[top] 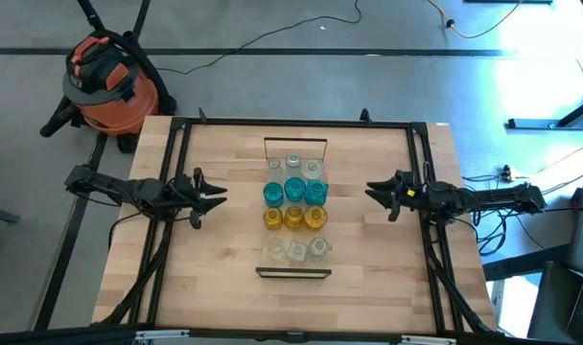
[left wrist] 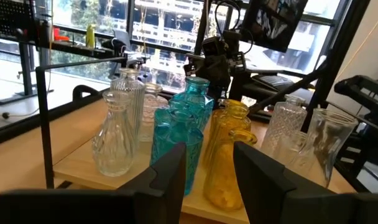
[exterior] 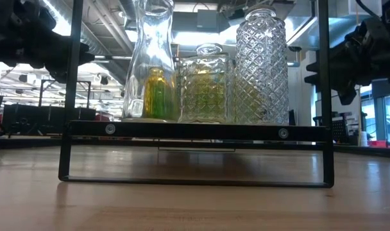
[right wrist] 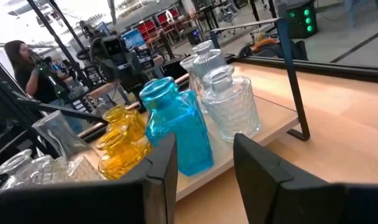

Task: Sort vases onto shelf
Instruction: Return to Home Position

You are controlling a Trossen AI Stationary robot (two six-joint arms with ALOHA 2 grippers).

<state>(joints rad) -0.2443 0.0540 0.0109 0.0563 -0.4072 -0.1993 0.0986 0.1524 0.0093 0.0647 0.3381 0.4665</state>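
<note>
Twelve glass vases [top: 293, 206] stand upright on the shelf [top: 295, 264] in four rows of three: clear, teal, amber, clear. The shelf lies mid-counter [top: 224, 278], with dark wire frames at both ends.

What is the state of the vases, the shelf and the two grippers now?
Clear vases: upright on the shelf, both end rows.
Teal vases: upright, one middle row.
Amber vases: upright, other middle row.
Shelf: level, holding every vase.
Left gripper: open, empty, away from shelf.
Right gripper: open, empty, away from shelf.
</note>
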